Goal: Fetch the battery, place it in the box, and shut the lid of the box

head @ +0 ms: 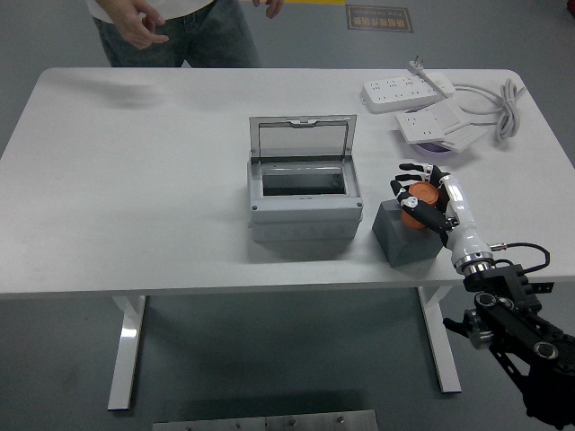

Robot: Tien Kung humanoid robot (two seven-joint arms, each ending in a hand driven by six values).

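Fetching comes first — our right hand (420,196) is around the battery (420,197) at centre right; next we must clamp and lift it leftward into the box (303,205).

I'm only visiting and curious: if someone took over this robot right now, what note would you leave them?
Right hand: fingers around the orange battery, which sits in the grey holder block.
Left hand: out of view.
Box: left of the block, lid standing open.
A person stands at the table's far side, touching nothing.
Done: hand brought to the battery.
Left: grasp it, lift it out, place it in the box, close the lid.
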